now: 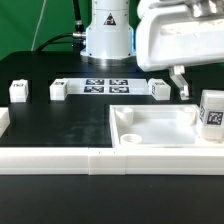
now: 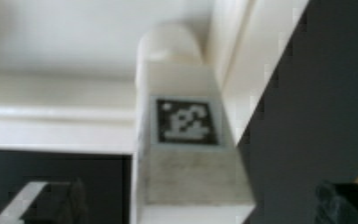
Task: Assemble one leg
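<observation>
Black tabletop (image 1: 60, 125) | small white stubby plastic tagged leg (image 1: 211, 115) upright at large white walled tray (image 1: 150, 136) | two-finger gripper (image 2: 190, 198) spread wide

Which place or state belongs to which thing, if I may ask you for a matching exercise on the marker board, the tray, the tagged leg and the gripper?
Things:
1. marker board
2. tray
3. tagged leg
4. gripper

Places or states:
A. hanging clear of the table, jaws open, holding nothing
B. standing upright at the exterior view's right edge
C. lying flat at the back of the table, several tags on top
D. resting on the table toward the exterior view's right, raised walls all round

Pairs: 1-C, 2-D, 3-B, 4-A
</observation>
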You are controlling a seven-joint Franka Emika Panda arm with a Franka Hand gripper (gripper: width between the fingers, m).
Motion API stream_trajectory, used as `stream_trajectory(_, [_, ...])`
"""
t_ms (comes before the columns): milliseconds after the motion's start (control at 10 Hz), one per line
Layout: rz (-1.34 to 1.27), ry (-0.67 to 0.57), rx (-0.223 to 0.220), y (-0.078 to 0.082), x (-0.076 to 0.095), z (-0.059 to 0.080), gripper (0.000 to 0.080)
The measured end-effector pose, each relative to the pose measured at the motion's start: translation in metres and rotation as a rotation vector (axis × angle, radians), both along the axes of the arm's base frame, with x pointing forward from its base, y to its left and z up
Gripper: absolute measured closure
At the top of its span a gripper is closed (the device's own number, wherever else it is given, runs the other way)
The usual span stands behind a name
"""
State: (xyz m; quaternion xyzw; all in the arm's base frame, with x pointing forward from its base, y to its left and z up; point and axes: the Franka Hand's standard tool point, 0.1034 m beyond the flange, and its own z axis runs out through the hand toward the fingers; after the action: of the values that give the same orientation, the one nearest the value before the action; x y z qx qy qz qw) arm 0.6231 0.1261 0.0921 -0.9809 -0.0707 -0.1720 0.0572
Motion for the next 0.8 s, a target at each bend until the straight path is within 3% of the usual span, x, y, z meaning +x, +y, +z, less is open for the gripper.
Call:
stream_trajectory(200, [0.006, 0.135, 0.0, -0.003, 0.0089, 0.0017, 0.0151])
stream_trajectory(500, [0.02, 0.353, -0.013, -0.0063, 0.007, 0.0045, 0.0151])
stream_trajectory(800, [0.028, 0.33, -0.015, -0.0034, 0.009, 0.0002, 0.0151])
